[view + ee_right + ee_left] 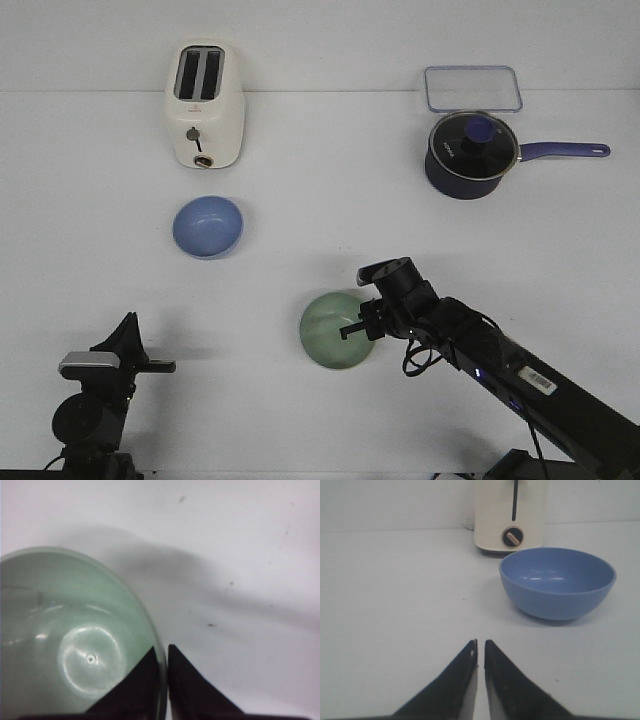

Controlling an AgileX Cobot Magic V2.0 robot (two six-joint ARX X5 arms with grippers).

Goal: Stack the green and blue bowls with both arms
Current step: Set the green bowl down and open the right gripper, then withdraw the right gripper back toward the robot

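At the green bowl, the right gripper pinches its rim (left gripper closed, empty); next probably letting go of it and moving away.

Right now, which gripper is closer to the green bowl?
Right. The right gripper is at the green bowl, its fingers straddling the rim. The left gripper sits well off to the bowl's left, apart from it.

L end effector low near front edge, fingers nearly together, R end effector extended fwd, fingers pinched
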